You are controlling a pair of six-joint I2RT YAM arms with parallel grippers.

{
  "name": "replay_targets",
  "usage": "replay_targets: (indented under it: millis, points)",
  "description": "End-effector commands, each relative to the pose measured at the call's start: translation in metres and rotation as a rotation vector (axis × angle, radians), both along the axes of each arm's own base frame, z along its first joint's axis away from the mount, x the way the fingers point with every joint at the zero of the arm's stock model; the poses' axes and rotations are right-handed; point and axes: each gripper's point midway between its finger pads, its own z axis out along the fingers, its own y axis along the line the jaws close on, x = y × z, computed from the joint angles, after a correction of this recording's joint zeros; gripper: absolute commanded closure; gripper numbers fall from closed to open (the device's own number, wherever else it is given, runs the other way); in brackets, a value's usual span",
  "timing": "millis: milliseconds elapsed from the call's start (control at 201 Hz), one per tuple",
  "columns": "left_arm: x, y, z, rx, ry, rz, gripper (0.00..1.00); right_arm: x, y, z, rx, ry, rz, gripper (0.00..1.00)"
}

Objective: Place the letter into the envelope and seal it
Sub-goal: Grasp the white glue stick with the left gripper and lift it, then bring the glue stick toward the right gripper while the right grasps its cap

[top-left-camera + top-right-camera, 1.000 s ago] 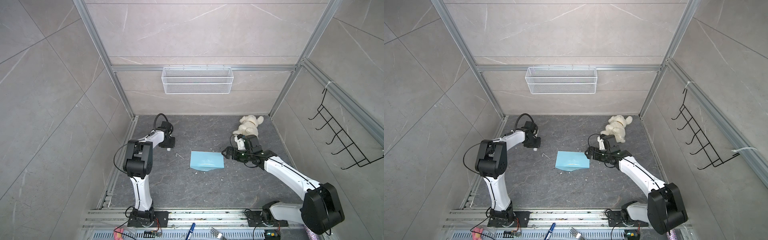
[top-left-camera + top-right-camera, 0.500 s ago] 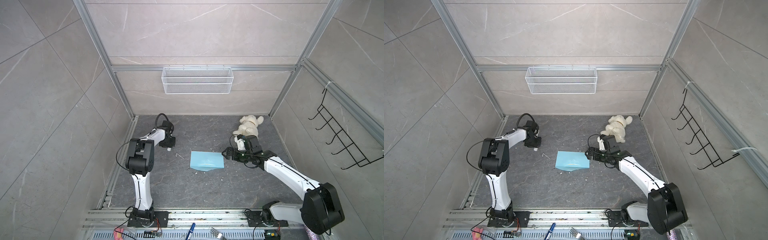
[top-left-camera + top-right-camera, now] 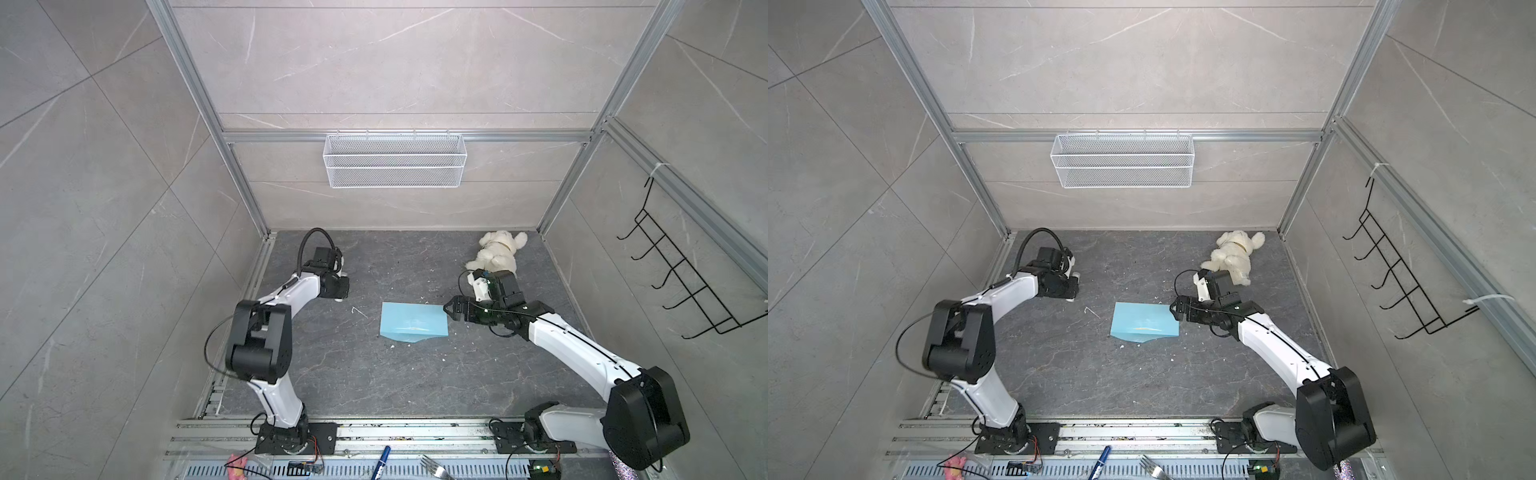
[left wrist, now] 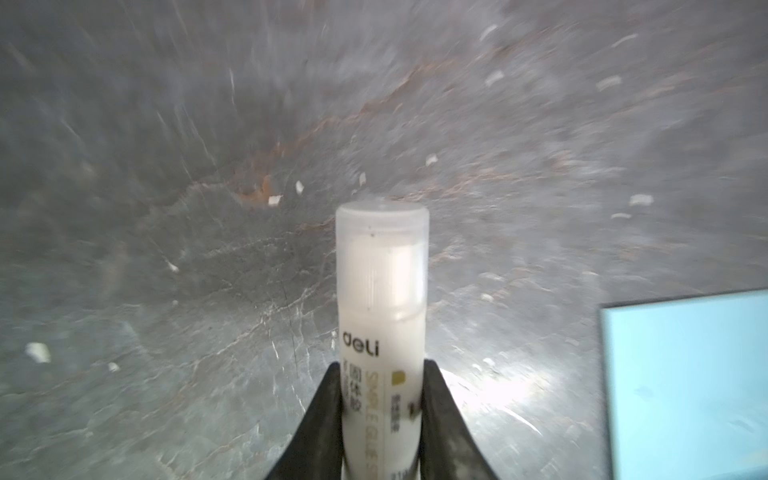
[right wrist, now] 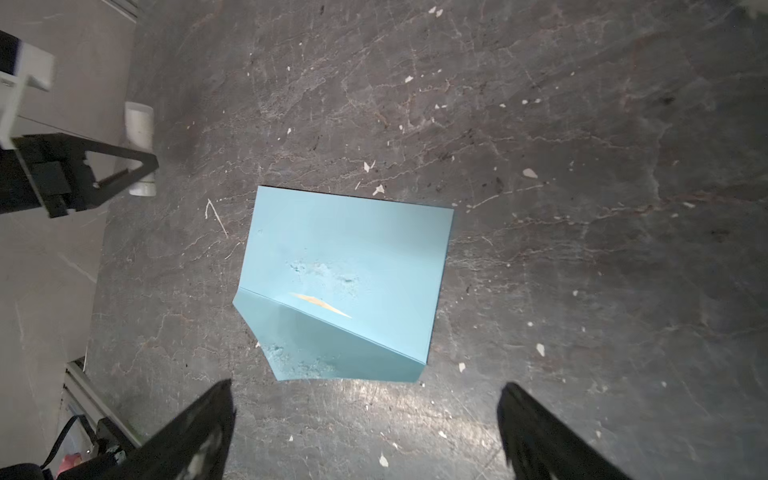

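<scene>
Light blue envelope [image 3: 413, 324] [image 3: 1144, 322] [image 5: 345, 282]: flat on the dark stone floor [image 3: 374, 374], mid-scene between the two arms. Triangular flap out toward the near side, not folded over the body, with smudges on its surface.

Tan letter [image 5: 322, 305]: only a thin sliver showing along the flap's fold line, the rest hidden inside the envelope.

The left gripper [image 4: 382, 374] [image 3: 340, 291]: at the far left of the floor, well apart from the envelope, fingers pinching a white glue stick [image 4: 382, 291] [image 5: 139, 149] by its body. Translucent cap on, capped end past the fingertips.

The right gripper [image 5: 365, 395] [image 3: 451, 311]: just beside the envelope's right edge in both top views, fingers spread wide, nothing between them. Contact with the paper not discernible.

White plush toy [image 3: 498, 253]: far right corner, lying on the floor behind the right arm.

White wire basket [image 3: 395, 160]: hung on the far wall.

Black hook rack [image 3: 685, 291]: on the right wall.

Blue pen [image 3: 382, 457] and fork [image 3: 434, 471]: on the near rail, below the arm bases.
</scene>
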Motion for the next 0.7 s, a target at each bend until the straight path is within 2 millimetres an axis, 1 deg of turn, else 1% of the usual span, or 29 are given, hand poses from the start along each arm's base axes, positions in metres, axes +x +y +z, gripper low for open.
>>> replay_targets:
  millis: [0, 70, 149, 164, 249, 324, 438, 563, 697]
  points:
    - [0.001, -0.046, 0.081, -0.080, -0.339, -0.183, 1.00, -0.002, 0.010, 0.037, 0.041, -0.087, 0.081, 0.01]
    - [-0.016, -0.067, 0.102, -0.084, -0.458, -0.260, 1.00, -0.006, 0.018, 0.053, 0.079, -0.109, 0.128, 0.01]
    - [-0.038, -0.087, 0.119, -0.106, -0.564, -0.340, 1.00, -0.012, 0.025, 0.069, 0.119, -0.125, 0.178, 0.01]
    - [-0.042, -0.089, 0.118, -0.105, -0.571, -0.354, 1.00, -0.014, 0.026, 0.072, 0.126, -0.126, 0.186, 0.01]
    - [-0.066, -0.111, 0.130, -0.139, -0.671, -0.453, 1.00, -0.020, 0.034, 0.089, 0.164, -0.141, 0.226, 0.01]
    - [-0.084, -0.126, 0.136, -0.166, -0.731, -0.534, 1.00, -0.025, 0.039, 0.101, 0.185, -0.149, 0.248, 0.01]
    - [-0.106, -0.145, 0.135, -0.193, -0.766, -0.660, 1.00, -0.031, 0.048, 0.111, 0.193, -0.158, 0.275, 0.03]
    - [-0.128, -0.161, 0.130, -0.193, -0.797, -0.796, 1.00, -0.035, 0.061, 0.117, 0.200, -0.155, 0.303, 0.09]
    - [-0.145, -0.169, 0.124, -0.169, -0.841, -0.888, 1.00, -0.037, 0.075, 0.120, 0.190, -0.149, 0.328, 0.13]
